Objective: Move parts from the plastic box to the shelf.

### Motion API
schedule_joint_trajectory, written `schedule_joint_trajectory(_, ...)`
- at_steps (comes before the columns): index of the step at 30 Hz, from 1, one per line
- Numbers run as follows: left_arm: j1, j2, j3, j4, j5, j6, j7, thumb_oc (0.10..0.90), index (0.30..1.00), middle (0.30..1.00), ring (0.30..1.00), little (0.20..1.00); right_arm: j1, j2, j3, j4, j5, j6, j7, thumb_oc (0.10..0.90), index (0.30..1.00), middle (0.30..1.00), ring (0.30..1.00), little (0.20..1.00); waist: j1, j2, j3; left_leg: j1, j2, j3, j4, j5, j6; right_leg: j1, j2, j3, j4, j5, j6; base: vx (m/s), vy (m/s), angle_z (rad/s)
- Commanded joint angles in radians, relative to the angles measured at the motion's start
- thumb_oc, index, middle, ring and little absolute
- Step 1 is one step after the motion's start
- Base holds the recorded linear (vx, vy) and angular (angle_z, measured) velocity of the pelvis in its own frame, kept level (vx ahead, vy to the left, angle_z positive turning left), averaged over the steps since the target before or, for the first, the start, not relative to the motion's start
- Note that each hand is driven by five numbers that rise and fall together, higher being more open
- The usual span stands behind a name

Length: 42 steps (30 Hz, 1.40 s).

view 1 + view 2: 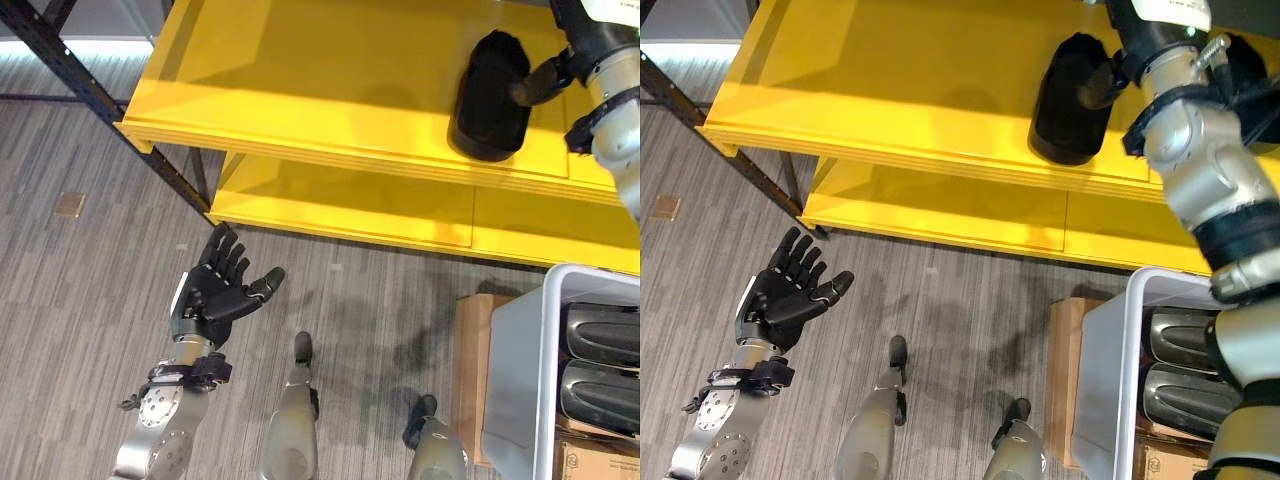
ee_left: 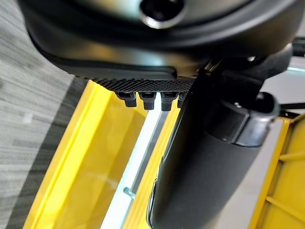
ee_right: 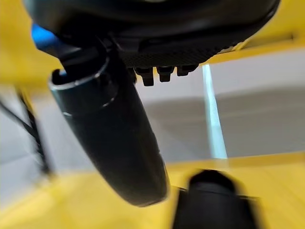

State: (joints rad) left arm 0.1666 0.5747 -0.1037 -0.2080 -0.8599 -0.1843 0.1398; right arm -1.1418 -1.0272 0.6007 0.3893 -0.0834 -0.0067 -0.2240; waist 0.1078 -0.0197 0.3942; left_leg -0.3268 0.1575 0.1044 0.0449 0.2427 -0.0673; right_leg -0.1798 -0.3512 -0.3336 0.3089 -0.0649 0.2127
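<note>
Yellow shelf (image 1: 330,80) boards take up most of the scene, an upper level and a lower one beneath it, standing on grey plank floor (image 1: 80,280). At the lower right sits the pale plastic box (image 1: 520,370), with two dark ribbed parts (image 1: 603,335) lying side by side inside. One black part (image 1: 490,95) rests on the upper shelf level, near its front edge. The right hand (image 1: 535,82) is just beside that part with its thumb extended toward it; whether it touches or grips cannot be told. The left hand (image 1: 222,285) hangs over the floor, fingers spread and straight, holding nothing. If the placement is being finished, a good release would mean freeing the fingers fully, then drawing straight back so the part is not dragged toward the edge.
</note>
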Motion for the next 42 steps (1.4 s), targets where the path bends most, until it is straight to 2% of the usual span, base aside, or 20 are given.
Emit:
schedule_joint_trajectory(1,-0.016,0.005,0.071,-0.094,-0.009,-0.046,-0.042,0.900,1.000,1.000,1.000,1.000,0.138,-0.042,-0.179,-0.157,0.143,-0.074,-0.039,0.900,1.000,1.000,1.000,1.000,-0.040,-0.055,-0.111,0.133,0.059,-0.019,0.087,-0.220,-0.063,0.013,0.050,0.015,-0.123,0.102,-0.033,0.04,-0.002,-0.10)
schedule_joint_trajectory(3,-0.011,0.008,0.064,-0.099,-0.012,-0.038,-0.044,0.900,1.000,1.000,1.000,1.000,0.258,-0.035,-0.269,-0.233,0.161,-0.078,-0.029,0.900,1.000,1.000,1.000,1.000,-0.043,-0.059,-0.123,0.152,0.059,-0.015,0.071,-0.217,-0.063,0.031,0.052,0.013,-0.140,0.106,-0.030,0.05,0.002,-0.09)
schedule_joint_trajectory(5,0.007,-0.018,0.066,-0.100,-0.008,-0.017,-0.054,0.900,1.000,1.000,1.000,1.000,0.484,0.034,-0.432,-0.356,0.246,-0.121,-0.003,0.900,1.000,1.000,1.000,1.000,-0.067,-0.050,-0.159,0.194,0.057,0.003,0.034,-0.210,-0.061,0.065,0.056,0.013,-0.176,0.116,-0.021,0.06,0.021,-0.07)
schedule_joint_trajectory(6,0.008,-0.014,0.063,-0.100,-0.008,-0.016,-0.054,0.900,1.000,1.000,1.000,1.000,0.499,0.035,-0.444,-0.364,0.246,-0.119,-0.001,0.900,1.000,1.000,1.000,1.000,-0.063,-0.053,-0.160,0.197,0.057,0.003,0.031,-0.209,-0.061,0.068,0.057,0.012,-0.179,0.116,-0.021,0.08,0.024,-0.11)
schedule_joint_trajectory(8,0.017,-0.034,0.060,-0.096,-0.004,0.001,-0.057,0.900,1.000,1.000,1.000,1.000,0.642,0.111,-0.539,-0.433,0.294,-0.135,0.011,0.900,1.000,1.000,1.000,1.000,-0.073,-0.049,-0.185,0.227,0.055,0.013,0.000,-0.202,-0.060,0.090,0.060,0.010,-0.199,0.122,-0.015,0.06,0.015,-0.20)
schedule_joint_trajectory(10,0.027,-0.088,0.061,-0.076,0.011,0.022,-0.059,0.900,1.000,1.000,1.000,1.000,0.833,0.247,-0.659,-0.531,0.361,-0.155,0.041,0.900,1.000,1.000,1.000,1.000,-0.094,-0.037,-0.217,0.273,0.057,0.025,-0.041,-0.196,-0.062,0.125,0.068,0.014,-0.218,0.118,-0.010,0.05,0.006,-0.16)
schedule_joint_trajectory(13,0.032,-0.099,0.063,-0.069,0.023,0.027,-0.063,0.900,1.000,1.000,1.000,1.000,0.878,0.277,-0.686,-0.548,0.369,-0.159,0.050,0.900,1.000,1.000,1.000,1.000,-0.098,-0.035,-0.230,0.281,0.057,0.026,-0.050,-0.193,-0.061,0.130,0.068,0.013,-0.221,0.118,-0.010,0.03,-0.001,-0.04)
schedule_joint_trajectory(19,0.062,-0.198,0.093,-0.017,0.098,0.049,-0.074,0.900,1.000,1.000,1.000,1.000,1.136,0.511,-0.801,-0.632,0.488,-0.184,0.127,0.900,1.000,1.000,1.000,1.000,-0.146,-0.014,-0.269,0.350,0.091,0.038,-0.059,-0.201,-0.063,0.171,0.098,0.039,-0.168,0.042,-0.033,0.02,-0.056,-0.04)
schedule_joint_trajectory(24,0.080,-0.273,0.094,0.035,0.144,0.049,-0.084,0.900,1.000,1.000,1.000,1.000,1.243,0.640,-0.786,-0.623,0.568,-0.195,0.170,0.900,1.000,1.000,1.000,1.000,-0.173,0.012,-0.289,0.389,0.123,0.048,-0.079,-0.186,-0.073,0.187,0.136,0.057,-0.155,0.007,-0.052,-0.03,-0.080,-0.10)
schedule_joint_trajectory(28,0.060,-0.280,0.080,0.083,0.192,0.050,-0.068,0.900,1.000,1.000,1.000,1.000,1.280,0.688,-0.732,-0.616,0.663,-0.191,0.204,0.900,1.000,1.000,1.000,1.000,-0.199,0.036,-0.285,0.393,0.158,0.051,-0.081,-0.164,-0.078,0.154,0.180,0.081,-0.088,-0.037,-0.083,-0.08,-0.099,-0.19)
schedule_joint_trajectory(30,0.063,-0.286,0.098,0.080,0.202,0.040,-0.072,0.900,1.000,1.000,1.000,1.000,1.286,0.665,-0.730,-0.641,0.654,-0.193,0.224,0.900,1.000,1.000,1.000,1.000,-0.204,0.033,-0.264,0.375,0.182,0.062,-0.002,-0.164,-0.074,0.116,0.209,0.116,-0.037,-0.066,-0.107,-0.14,-0.232,-0.41)
schedule_joint_trajectory(31,0.072,-0.292,0.109,0.081,0.199,0.035,-0.074,0.900,1.000,1.000,1.000,1.000,1.289,0.662,-0.729,-0.642,0.667,-0.200,0.231,0.900,1.000,1.000,1.000,1.000,-0.195,0.026,-0.237,0.328,0.200,0.025,0.107,-0.113,-0.073,0.120,0.240,0.130,-0.043,-0.072,-0.134,-0.19,-0.384,-0.71)
schedule_joint_trajectory(32,0.076,-0.300,0.114,0.072,0.193,0.034,-0.075,0.900,1.000,1.000,1.000,1.000,1.298,0.651,-0.736,-0.646,0.674,-0.206,0.231,0.900,1.000,1.000,1.000,1.000,-0.179,0.011,-0.203,0.243,0.180,-0.043,0.260,-0.077,-0.057,0.135,0.260,0.133,-0.068,-0.063,-0.164,-0.15,-0.298,-0.56)
schedule_joint_trajectory(33,0.077,-0.300,0.114,0.072,0.193,0.034,-0.075,0.900,1.000,1.000,1.000,1.000,1.298,0.651,-0.736,-0.646,0.674,-0.206,0.231,0.900,1.000,1.000,1.000,1.000,-0.180,0.011,-0.204,0.241,0.180,-0.044,0.261,-0.077,-0.057,0.135,0.260,0.132,-0.069,-0.063,-0.164,-0.09,-0.268,-0.18)
schedule_joint_trajectory(34,0.085,-0.310,0.119,0.071,0.183,0.032,-0.078,0.900,1.000,1.000,1.000,1.000,1.310,0.643,-0.751,-0.655,0.675,-0.206,0.233,0.900,1.000,1.000,1.000,1.000,-0.170,0.005,-0.182,0.185,0.146,-0.044,0.279,-0.074,-0.040,0.164,0.269,0.118,-0.089,-0.078,-0.184,0.00,-0.094,0.05)
schedule_joint_trajectory(35,0.085,-0.309,0.119,0.071,0.183,0.032,-0.078,0.900,1.000,1.000,1.000,1.000,1.310,0.643,-0.751,-0.655,0.675,-0.206,0.233,0.900,1.000,1.000,1.000,1.000,-0.172,0.004,-0.182,0.185,0.144,-0.045,0.280,-0.075,-0.039,0.165,0.267,0.116,-0.089,-0.079,-0.183,0.07,-0.102,0.27)
schedule_joint_trajectory(36,0.083,-0.308,0.118,0.077,0.183,0.031,-0.076,0.900,1.000,1.000,1.000,1.000,1.290,0.635,-0.751,-0.655,0.664,-0.208,0.223,0.900,1.000,1.000,1.000,1.000,-0.151,0.007,-0.176,0.105,0.066,-0.032,0.196,-0.102,-0.028,0.191,0.270,0.114,-0.116,-0.081,-0.176,0.08,-0.004,0.34)
schedule_joint_trajectory(37,0.083,-0.308,0.118,0.077,0.183,0.031,-0.076,0.900,1.000,1.000,1.000,1.000,1.290,0.635,-0.751,-0.655,0.664,-0.208,0.223,0.900,1.000,1.000,1.000,1.000,-0.151,0.007,-0.177,0.105,0.065,-0.032,0.195,-0.101,-0.028,0.190,0.270,0.114,-0.116,-0.081,-0.176,0.20,0.017,0.50)
schedule_joint_trajectory(38,0.077,-0.304,0.112,0.078,0.191,0.021,-0.069,0.900,1.000,1.000,1.000,1.000,1.279,0.629,-0.755,-0.660,0.657,-0.223,0.211,0.900,1.000,1.000,1.000,1.000,-0.133,0.024,-0.163,0.015,0.057,0.016,0.072,-0.011,-0.063,0.213,0.293,0.109,-0.139,-0.084,-0.170,0.14,0.019,0.26)
schedule_joint_trajectory(42,0.054,-0.291,0.098,0.088,0.204,0.008,-0.056,0.900,1.000,1.000,1.000,1.000,1.256,0.633,-0.738,-0.652,0.619,-0.228,0.186,0.900,1.000,1.000,1.000,1.000,-0.112,0.027,-0.160,0.006,0.028,-0.001,-0.060,0.022,-0.068,0.233,0.296,0.122,-0.136,-0.103,-0.155,0.20,0.080,0.04)
